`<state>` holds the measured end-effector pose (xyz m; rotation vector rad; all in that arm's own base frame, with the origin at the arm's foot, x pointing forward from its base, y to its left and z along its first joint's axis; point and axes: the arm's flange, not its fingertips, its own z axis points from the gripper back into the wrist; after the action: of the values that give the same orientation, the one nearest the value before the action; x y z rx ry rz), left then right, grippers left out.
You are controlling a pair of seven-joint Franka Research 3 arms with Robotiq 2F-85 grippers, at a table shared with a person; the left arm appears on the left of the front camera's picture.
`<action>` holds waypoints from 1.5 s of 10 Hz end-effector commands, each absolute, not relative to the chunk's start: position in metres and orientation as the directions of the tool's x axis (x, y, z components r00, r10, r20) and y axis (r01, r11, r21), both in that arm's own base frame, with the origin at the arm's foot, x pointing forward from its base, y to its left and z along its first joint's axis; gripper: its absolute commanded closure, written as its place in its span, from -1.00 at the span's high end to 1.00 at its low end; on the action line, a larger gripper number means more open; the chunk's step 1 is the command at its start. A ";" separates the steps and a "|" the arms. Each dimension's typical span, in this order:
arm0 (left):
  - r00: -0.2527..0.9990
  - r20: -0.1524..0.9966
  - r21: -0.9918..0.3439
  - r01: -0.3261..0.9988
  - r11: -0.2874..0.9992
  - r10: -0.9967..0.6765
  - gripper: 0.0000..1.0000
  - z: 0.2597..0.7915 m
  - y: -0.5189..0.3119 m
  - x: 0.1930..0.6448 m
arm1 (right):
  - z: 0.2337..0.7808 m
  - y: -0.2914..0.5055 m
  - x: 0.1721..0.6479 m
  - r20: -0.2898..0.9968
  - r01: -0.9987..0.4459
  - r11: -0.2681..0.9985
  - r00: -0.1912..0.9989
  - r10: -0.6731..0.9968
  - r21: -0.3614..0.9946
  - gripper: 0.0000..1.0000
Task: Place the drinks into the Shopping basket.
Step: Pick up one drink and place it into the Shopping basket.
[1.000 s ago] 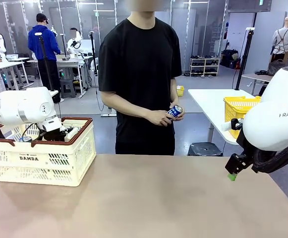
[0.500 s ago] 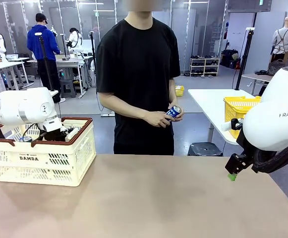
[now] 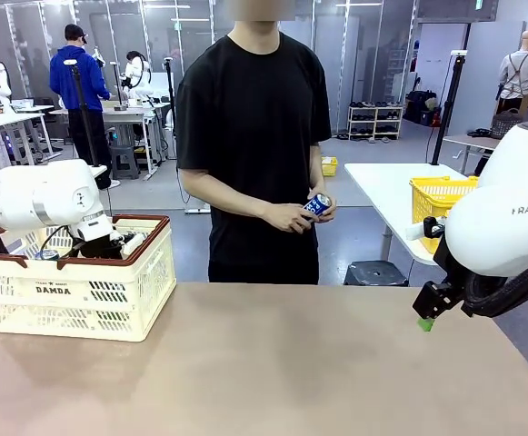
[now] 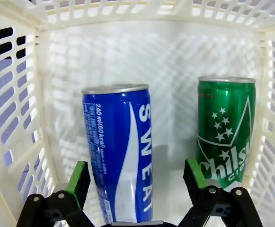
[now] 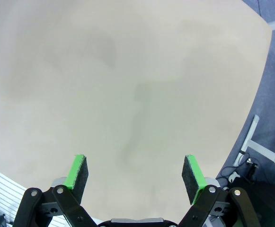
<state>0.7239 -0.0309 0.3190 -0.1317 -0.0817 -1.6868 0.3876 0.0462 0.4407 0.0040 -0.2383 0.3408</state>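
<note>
From the front, your left arm reaches down into the basket at the table's left end, while the person behind the table holds a blue can, likely the next to hand over. In the left wrist view, the left gripper stands released, pads clear of the blue can between them; a green can lies on its side beside it in the basket. In the right wrist view, the right gripper hangs wide open and empty over the table.

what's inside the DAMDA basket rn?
Two cans lying on their sides: a blue can between the open left hand fingers, and a green can beside it. Basket corners nearer the camera are out of frame.
</note>
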 end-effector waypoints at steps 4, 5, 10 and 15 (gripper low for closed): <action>-0.116 0.135 -0.023 0.992 -0.120 -0.984 1.00 0.319 -0.031 0.724 | 0.439 0.045 0.386 0.231 -0.334 0.942 0.914 0.334 -0.038 1.00; -0.116 0.135 -0.023 0.992 -0.120 -0.984 1.00 0.319 -0.031 0.724 | 0.439 0.045 0.386 0.231 -0.334 0.942 0.914 0.334 -0.038 1.00; -0.116 0.135 -0.023 0.992 -0.120 -0.984 1.00 0.319 -0.031 0.724 | 0.439 0.045 0.386 0.231 -0.334 0.942 0.914 0.334 -0.038 1.00; -0.114 0.107 0.025 0.993 -0.112 -0.988 1.00 0.354 -0.036 0.704 | 0.439 0.045 0.386 0.231 -0.334 0.942 0.914 0.334 -0.038 1.00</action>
<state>0.7211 -0.0349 0.3439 -0.1041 -0.1013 -1.6931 0.3876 0.0462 0.4407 0.0040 -0.2382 0.3408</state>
